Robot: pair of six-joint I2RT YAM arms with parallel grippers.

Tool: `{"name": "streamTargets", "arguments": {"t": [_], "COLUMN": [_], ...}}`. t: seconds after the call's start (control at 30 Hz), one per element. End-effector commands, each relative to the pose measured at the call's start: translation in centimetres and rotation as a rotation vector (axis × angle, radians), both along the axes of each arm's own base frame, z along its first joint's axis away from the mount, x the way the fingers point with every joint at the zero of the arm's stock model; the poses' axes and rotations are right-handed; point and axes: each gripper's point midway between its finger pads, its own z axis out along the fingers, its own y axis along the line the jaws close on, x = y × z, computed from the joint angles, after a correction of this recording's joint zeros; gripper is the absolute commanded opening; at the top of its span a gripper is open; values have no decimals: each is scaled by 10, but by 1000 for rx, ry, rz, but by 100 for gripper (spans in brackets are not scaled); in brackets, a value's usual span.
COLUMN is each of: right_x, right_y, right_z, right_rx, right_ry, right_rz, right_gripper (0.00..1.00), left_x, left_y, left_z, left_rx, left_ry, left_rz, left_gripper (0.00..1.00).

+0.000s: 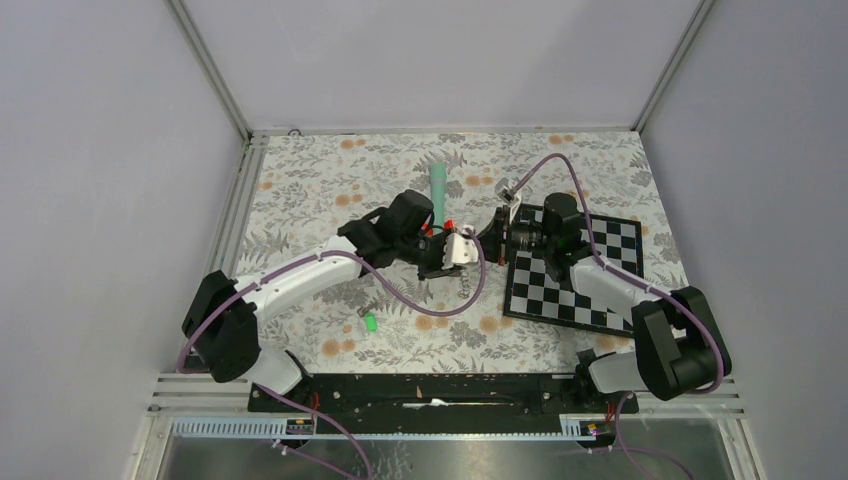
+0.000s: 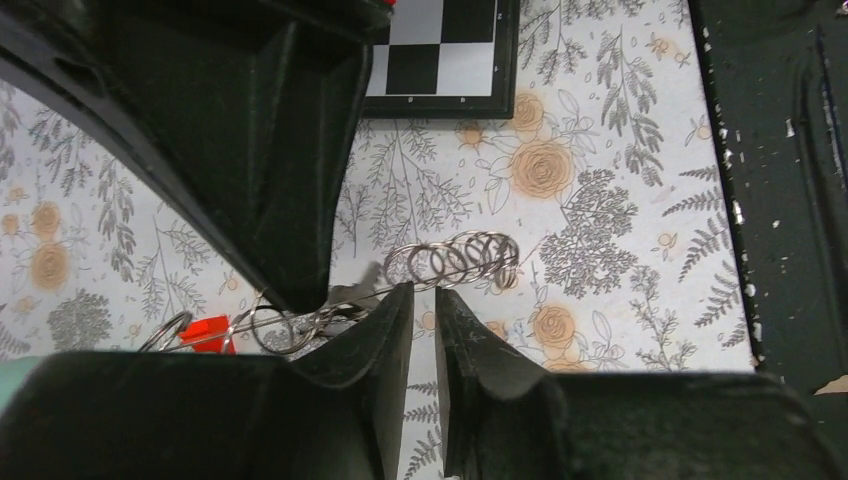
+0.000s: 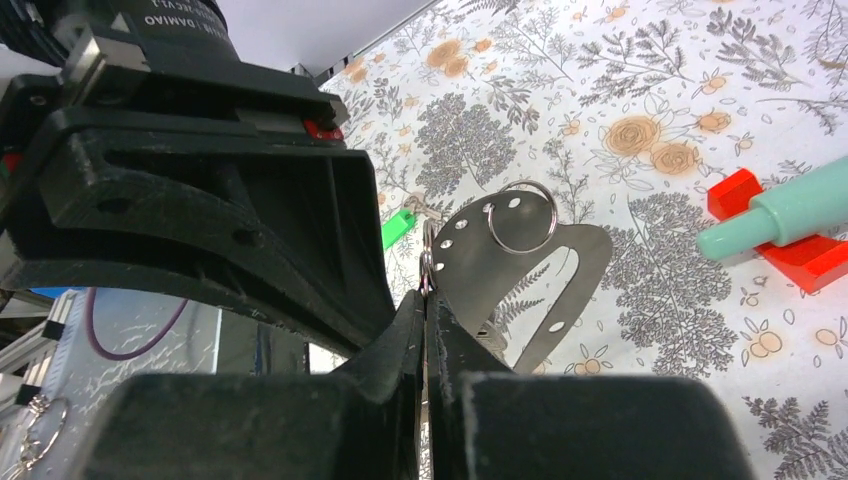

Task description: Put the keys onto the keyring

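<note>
In the right wrist view my right gripper (image 3: 426,298) is shut on a metal ring at the edge of the keyring (image 3: 560,275), a grey-brown strap loop with holes. It hangs above the cloth, and a split ring (image 3: 522,215) passes through it. The green-headed key (image 1: 370,322) lies alone on the cloth, also showing past the strap as the green key (image 3: 397,228). My left gripper (image 2: 425,300) stands slightly open with nothing between its pads. Its tips sit just below a coil of wire rings (image 2: 455,260). I cannot pick out the darker key for certain.
A teal cone stick (image 1: 438,188) on a red base (image 3: 800,262) stands just behind the grippers. A chessboard (image 1: 575,275) lies under the right arm. The black rail (image 1: 440,388) runs along the near edge. Both grippers (image 1: 497,238) are close together mid-table.
</note>
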Motion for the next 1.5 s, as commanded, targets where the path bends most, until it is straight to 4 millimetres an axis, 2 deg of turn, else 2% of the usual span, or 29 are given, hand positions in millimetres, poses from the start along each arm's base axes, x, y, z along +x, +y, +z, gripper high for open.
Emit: {"name": "streamTargets", "arguments": {"t": [0.0, 0.27, 0.4, 0.53, 0.67, 0.87, 0.97, 1.23, 1.47], "right_x": [4, 0, -4, -7, -8, -10, -11, -14, -14], "right_y": [-2, -7, -9, -9, -8, -9, -9, -8, -8], "right_z": [23, 28, 29, 30, 34, 38, 35, 34, 35], "right_rx": [39, 46, 46, 50, 62, 69, 68, 70, 74], "right_ry": [-130, -163, -188, -207, -208, -213, -207, -210, -210], "right_rz": [-9, 17, 40, 58, 67, 69, 73, 91, 93], "right_gripper": [0, 0, 0, 0, 0, 0, 0, 0, 0], "left_x": [-1, 8, 9, 6, -3, -21, -17, 11, 12], "left_y": [-13, 6, 18, 20, 14, 10, 10, 11, 6], "left_z": [23, 29, 41, 56, 63, 65, 67, 65, 66], "left_rx": [-74, -81, -108, -160, -196, -221, -223, -225, -236], "left_ry": [5, -9, -2, 36, 116, 193, 197, 173, 207], "left_rz": [-22, 30, 48, 48, 7, -77, -65, 46, 21], "left_gripper": [23, 41, 54, 62, 62, 56, 55, 54, 54]}}
